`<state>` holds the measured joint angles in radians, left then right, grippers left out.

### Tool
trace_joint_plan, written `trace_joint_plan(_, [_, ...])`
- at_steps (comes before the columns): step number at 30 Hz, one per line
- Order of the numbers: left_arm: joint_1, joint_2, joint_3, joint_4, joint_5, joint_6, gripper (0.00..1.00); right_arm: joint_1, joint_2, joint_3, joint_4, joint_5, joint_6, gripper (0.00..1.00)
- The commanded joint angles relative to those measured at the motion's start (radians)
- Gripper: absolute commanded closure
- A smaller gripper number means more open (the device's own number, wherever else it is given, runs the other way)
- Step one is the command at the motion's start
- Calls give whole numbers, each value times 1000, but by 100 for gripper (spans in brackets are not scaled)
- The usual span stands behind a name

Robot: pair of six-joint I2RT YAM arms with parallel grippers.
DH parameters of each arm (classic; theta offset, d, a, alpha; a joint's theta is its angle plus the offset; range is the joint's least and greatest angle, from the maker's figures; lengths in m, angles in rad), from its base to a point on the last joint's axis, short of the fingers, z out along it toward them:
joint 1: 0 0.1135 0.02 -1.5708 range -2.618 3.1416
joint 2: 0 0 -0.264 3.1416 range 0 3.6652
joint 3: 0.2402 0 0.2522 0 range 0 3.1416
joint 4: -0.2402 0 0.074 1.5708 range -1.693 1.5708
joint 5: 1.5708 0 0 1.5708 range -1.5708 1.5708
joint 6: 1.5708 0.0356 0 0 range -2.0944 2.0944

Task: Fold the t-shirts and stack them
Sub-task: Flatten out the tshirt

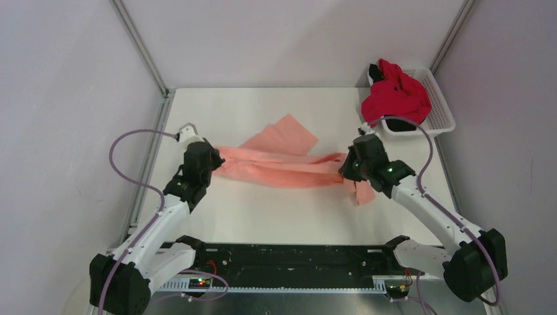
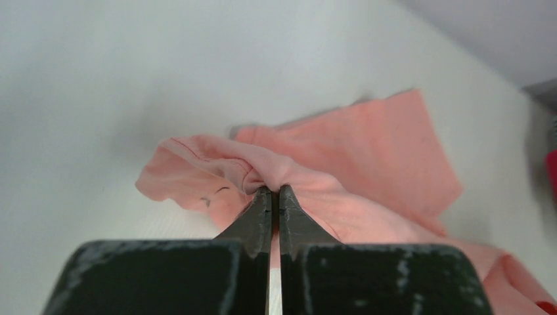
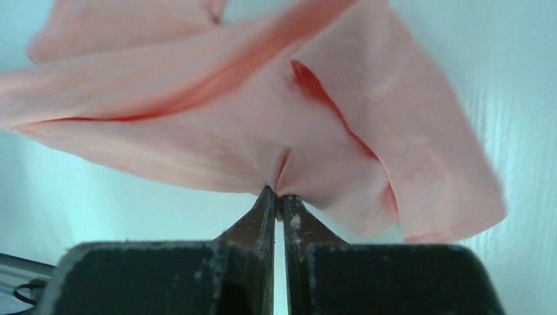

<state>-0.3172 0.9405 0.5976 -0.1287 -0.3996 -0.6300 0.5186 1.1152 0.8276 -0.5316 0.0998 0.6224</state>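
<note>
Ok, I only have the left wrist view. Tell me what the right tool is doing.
Observer: The right tool is shut on the salmon-pink shirt, at its opposite end.
Operator: Locate the other shirts.
Observer: The red shirt is heaped in the white basket, far right corner; the black shirt peeks out behind it.
Operator: Describe the pink one's shape.
Observer: Bunched into a band between the left tool and the right tool, one flap spreading toward the far side.

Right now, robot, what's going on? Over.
Left gripper and right gripper shut on salmon-pink t-shirt, stretched between. Red t-shirt in white basket. Nothing in the way.
</note>
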Motion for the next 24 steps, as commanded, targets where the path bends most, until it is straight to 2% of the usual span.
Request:
trace_joint_plan(1, [8,-37,159,53,-80,64,100,-99,-48,128,6,-58,-142,100])
trace_joint_plan(6, [11,19,376,99,-99,144,100,-234,-27,291,161,-166,-211,100])
trace_joint_plan(10, [21,122,567,122,-92,228,100,-313,118,481,225,-292,-256,100])
trace_joint_plan(12, [26,182,678,123,-88,278,100,-327,178,593,219,-357,-286,100])
trace_joint_plan(15, [31,224,835,118,-71,328,100,-326,214,764,154,-337,-324,100])
trace_joint_plan(19, [31,179,889,102,-43,362,100,-320,157,854,121,-325,-351,100])
trace_joint_plan(24, [31,15,839,100,-4,372,100,-277,45,882,69,-310,-381,100])
